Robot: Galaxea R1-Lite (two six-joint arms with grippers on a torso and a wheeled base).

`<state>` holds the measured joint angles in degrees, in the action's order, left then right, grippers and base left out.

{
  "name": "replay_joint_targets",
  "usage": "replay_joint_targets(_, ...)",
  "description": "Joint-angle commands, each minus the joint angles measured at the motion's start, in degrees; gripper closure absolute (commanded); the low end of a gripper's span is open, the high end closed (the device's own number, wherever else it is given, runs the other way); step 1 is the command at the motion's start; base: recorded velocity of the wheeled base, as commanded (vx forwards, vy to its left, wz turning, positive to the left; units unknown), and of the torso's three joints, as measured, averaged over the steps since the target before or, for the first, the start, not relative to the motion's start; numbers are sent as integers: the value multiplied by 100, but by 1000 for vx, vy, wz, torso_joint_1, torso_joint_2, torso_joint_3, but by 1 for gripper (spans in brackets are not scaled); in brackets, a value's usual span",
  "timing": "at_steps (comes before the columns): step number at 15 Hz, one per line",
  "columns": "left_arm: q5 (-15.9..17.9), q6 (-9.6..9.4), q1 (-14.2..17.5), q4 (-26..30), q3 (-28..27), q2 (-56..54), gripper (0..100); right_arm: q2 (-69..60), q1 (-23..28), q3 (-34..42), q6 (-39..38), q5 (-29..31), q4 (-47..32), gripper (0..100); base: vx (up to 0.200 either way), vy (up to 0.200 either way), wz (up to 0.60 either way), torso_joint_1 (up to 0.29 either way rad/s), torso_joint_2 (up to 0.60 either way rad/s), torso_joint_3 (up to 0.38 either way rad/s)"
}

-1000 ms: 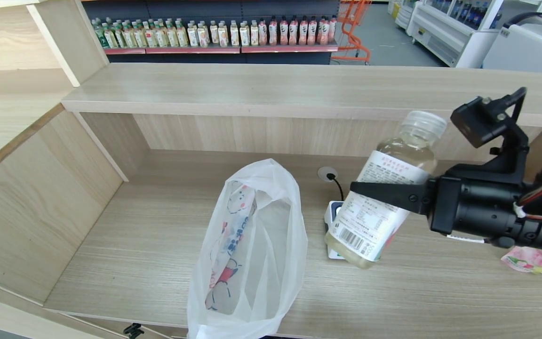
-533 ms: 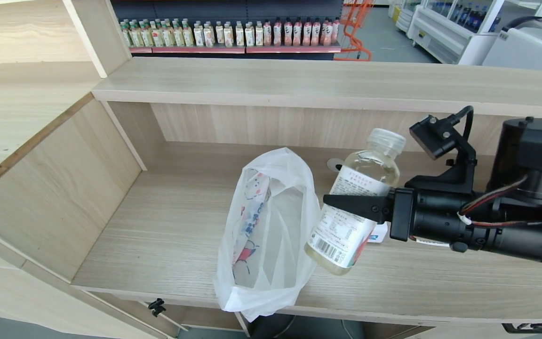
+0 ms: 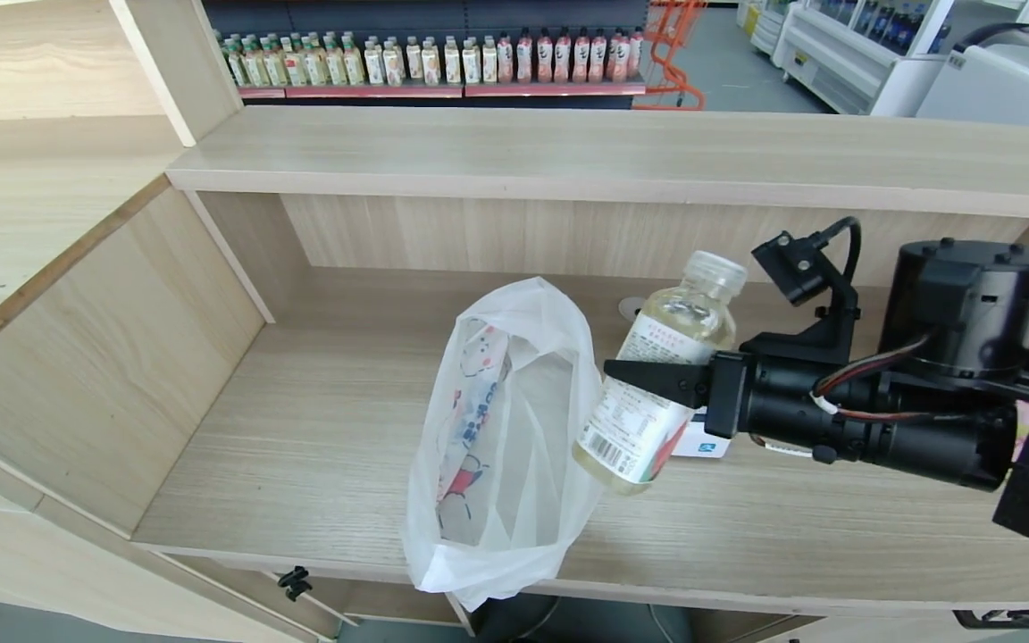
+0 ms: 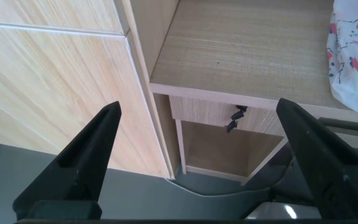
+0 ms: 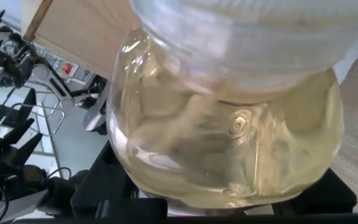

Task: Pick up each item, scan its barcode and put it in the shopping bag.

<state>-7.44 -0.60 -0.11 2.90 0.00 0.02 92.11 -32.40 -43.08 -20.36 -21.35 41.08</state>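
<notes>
Right gripper (image 3: 653, 382): grips bottle (image 3: 635, 429) (tilted, cap uppermost) just beside bag (image 3: 497, 446), above counter (image 3: 300, 446). Left gripper (image 4: 197, 155): gapes wide, holds nothing, low by counter front

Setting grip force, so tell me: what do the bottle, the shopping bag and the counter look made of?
The bottle looks like clear glossy plastic: pale liquid shows through, with a printed film or paper label. The shopping bag is thin translucent white plastic film, crinkled, cartoon-printed. The counter is matte light wood-grain board, likely laminate.
</notes>
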Motion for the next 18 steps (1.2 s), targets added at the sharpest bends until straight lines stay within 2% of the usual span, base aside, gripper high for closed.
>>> replay_joint_targets(1,-3,-2,2,0,0,-2,0,378,15,2,6,131,128,100,0,0,0,0,0,0)
replay_joint_targets(5,-3,-2,2,0,0,-2,0,747,-12,142,331,254,418,100,0,0,0,0,0,0)
replay_joint_targets(9,-3,-2,2,0,0,-2,0,1555,-152,142,498,315,1780,100,0,0,0,0,0,0)
replay_joint_targets(11,-3,-2,2,0,0,-2,0,1828,-196,107,594,298,2044,100,0,0,0,0,0,0)
replay_joint_targets(15,-3,-2,2,0,0,-2,0,2900,-179,-324,1280,315,2905,100,0,0,0,0,0,0)
replay_joint_targets(18,-3,-2,2,0,0,-2,0,3384,-12,-790,1394,315,3292,100,0,0,0,0,0,0)
